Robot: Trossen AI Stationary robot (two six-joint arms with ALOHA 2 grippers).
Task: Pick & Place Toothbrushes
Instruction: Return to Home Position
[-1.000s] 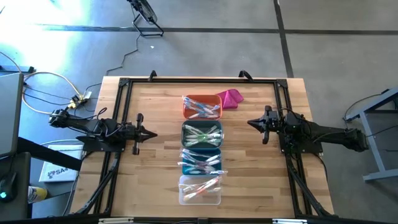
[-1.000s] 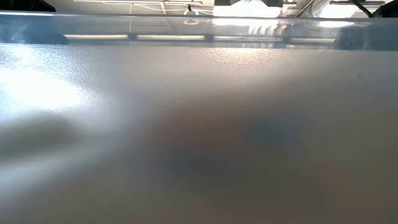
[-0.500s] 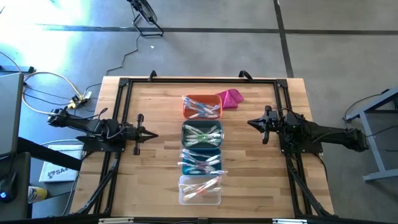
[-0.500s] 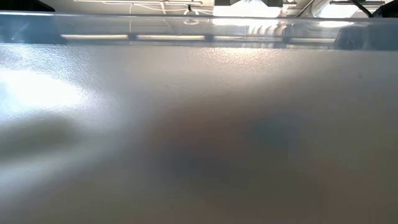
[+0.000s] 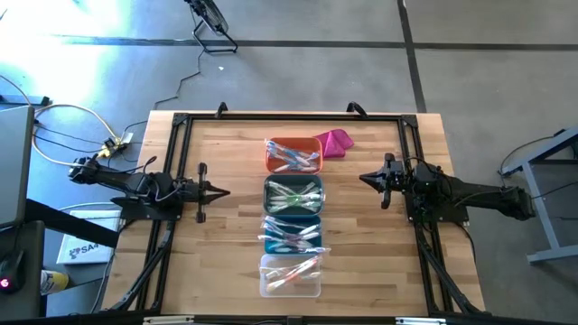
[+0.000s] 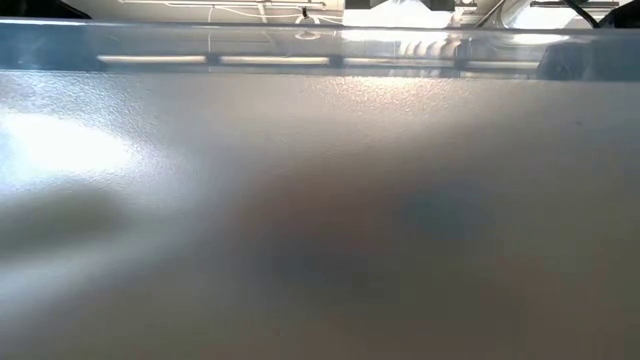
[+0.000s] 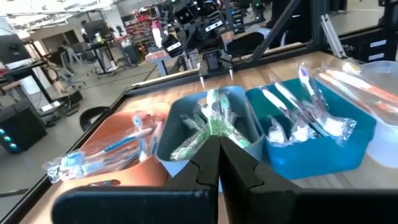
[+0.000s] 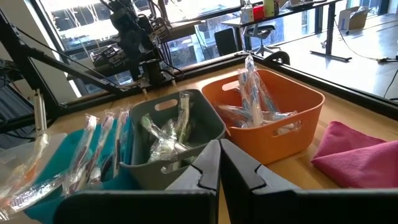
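We take the grey bin (image 5: 265,197) as our mark: a rounded rectangular tub of matt plastic with a slot handle in its short wall, standing in the middle of the wooden plank table (image 5: 226,149). Four such tubs make one straight row, long side against long side. The orange bin (image 5: 293,140) stands just beside the grey bin on its far side. The teal bin (image 5: 265,236) stands just beside it on its near side, and the clear bin (image 5: 289,293) comes after the teal one. The toothbrushes (image 8: 163,134) lie inside all four tubs. They are thin sticks in glossy, crinkled clear wrappers, crossing each other in loose heaps, and some stick out above the rims. In the grey bin they are mostly green and white. A soft magenta cloth (image 5: 336,142) lies crumpled beyond the grey bin, just beside the far right corner of the orange bin.

The left hand (image 5: 222,191) is to the left of the grey bin, well apart from it and pointing toward it. Its two dark fingers (image 7: 202,168) are pressed together and hold nothing. The right hand (image 5: 364,178) is to the right of the grey bin, also well apart, and its fingers (image 8: 239,168) are likewise closed on nothing.

In the low view a pale, frosted, finely grained surface (image 6: 320,200) fills almost everything, and we cannot tell what is behind it
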